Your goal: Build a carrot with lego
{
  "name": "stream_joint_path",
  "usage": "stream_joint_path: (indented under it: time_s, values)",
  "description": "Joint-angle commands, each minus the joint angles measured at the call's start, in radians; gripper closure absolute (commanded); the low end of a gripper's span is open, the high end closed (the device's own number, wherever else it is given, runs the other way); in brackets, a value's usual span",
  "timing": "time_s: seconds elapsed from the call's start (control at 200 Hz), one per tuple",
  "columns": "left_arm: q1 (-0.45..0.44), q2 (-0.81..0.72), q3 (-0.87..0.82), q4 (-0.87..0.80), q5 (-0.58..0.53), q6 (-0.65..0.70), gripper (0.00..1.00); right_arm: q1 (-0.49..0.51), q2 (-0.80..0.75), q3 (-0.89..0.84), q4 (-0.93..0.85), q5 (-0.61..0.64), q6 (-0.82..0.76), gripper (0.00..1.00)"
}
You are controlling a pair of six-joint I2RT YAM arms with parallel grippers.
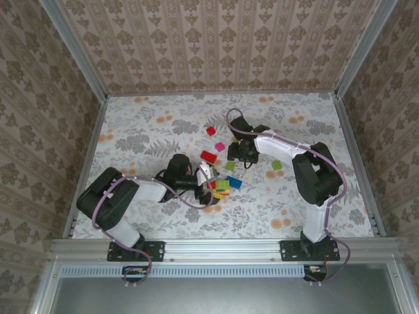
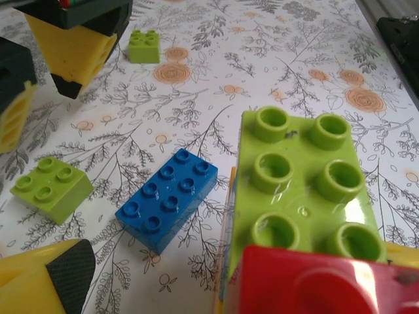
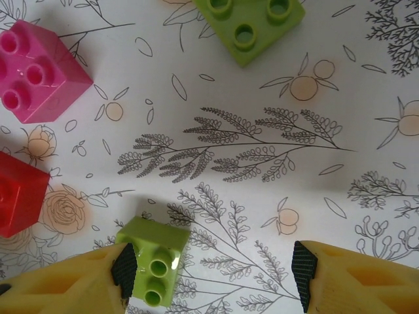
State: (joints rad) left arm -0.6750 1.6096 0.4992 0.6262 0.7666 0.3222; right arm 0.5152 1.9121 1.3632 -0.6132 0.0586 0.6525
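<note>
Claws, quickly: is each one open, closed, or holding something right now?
Left claw: open, straddling the brick stack without gripping it.
Right claw: open, one pad above a small green brick, not clamped.

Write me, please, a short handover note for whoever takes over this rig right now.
Left gripper: open, at the part-built stack, which has a green brick on top.
Right gripper: open, with a small green brick below one pad, not clamped.
Loose nearby: blue brick, magenta brick, red brick, green 2x2 brick.
Done: stack started.
Left: grip the small green brick, then add the loose bricks; the carrot is not finished.
</note>
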Motion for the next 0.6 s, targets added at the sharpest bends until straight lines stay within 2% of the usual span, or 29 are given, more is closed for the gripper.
stream_joint_path:
  time_s: [0.0, 0.595]
  values:
    - [0.007, 0.013, 0.021, -0.020, 0.033, -0.008, 0.00, 0.006, 0.033, 0.042, -0.035, -0.025, 0.038, 0.33]
    - [0.009, 0.018, 0.024, -0.021, 0.027, -0.005, 0.00, 0.063, 0.173, 0.187, -0.117, -0.025, 0.052, 0.43]
